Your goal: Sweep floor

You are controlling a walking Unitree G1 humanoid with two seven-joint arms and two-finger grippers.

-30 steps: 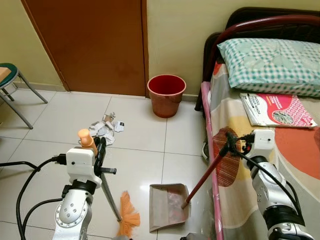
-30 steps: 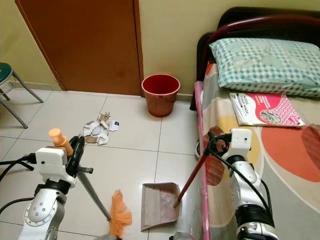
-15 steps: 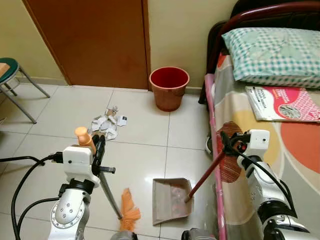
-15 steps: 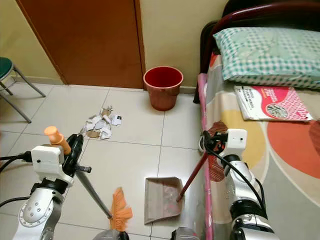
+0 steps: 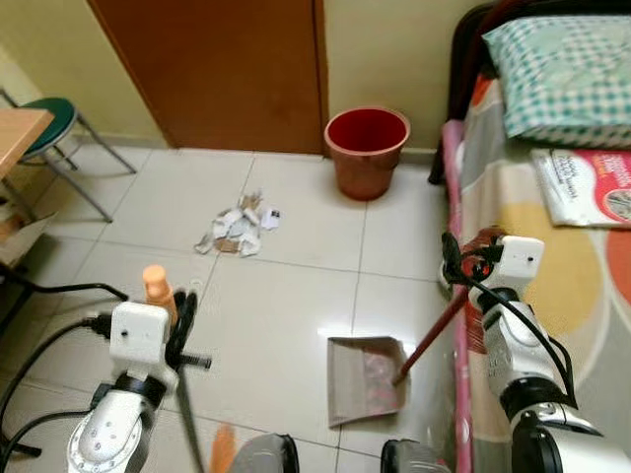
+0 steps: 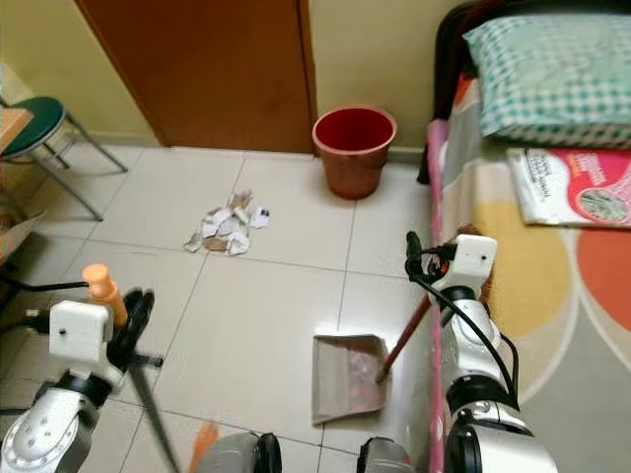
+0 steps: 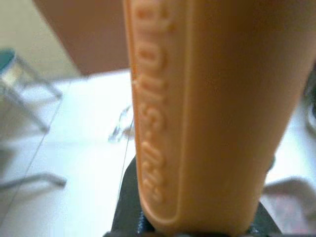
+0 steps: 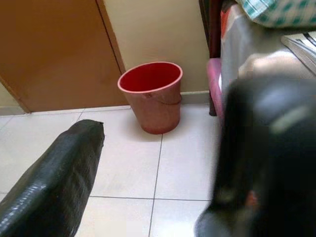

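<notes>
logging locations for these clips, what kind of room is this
Most likely a bedroom in a home: a bed with a checked pillow along the right, a wooden door, and a tiled floor.

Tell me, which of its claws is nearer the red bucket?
The right. The right gripper is beside the bed, a floor tile short of the red bucket. The left gripper is nearer the camera, on the near side of the paper scraps.

Two silver, jointed metal arms, each ending in a white box-shaped wrist housing from which a pincer of two long black fingers extends (left pincer [image 5: 183,317], right pincer [image 5: 453,258]), with black cables looping from behind each housing back along the arm.
</notes>
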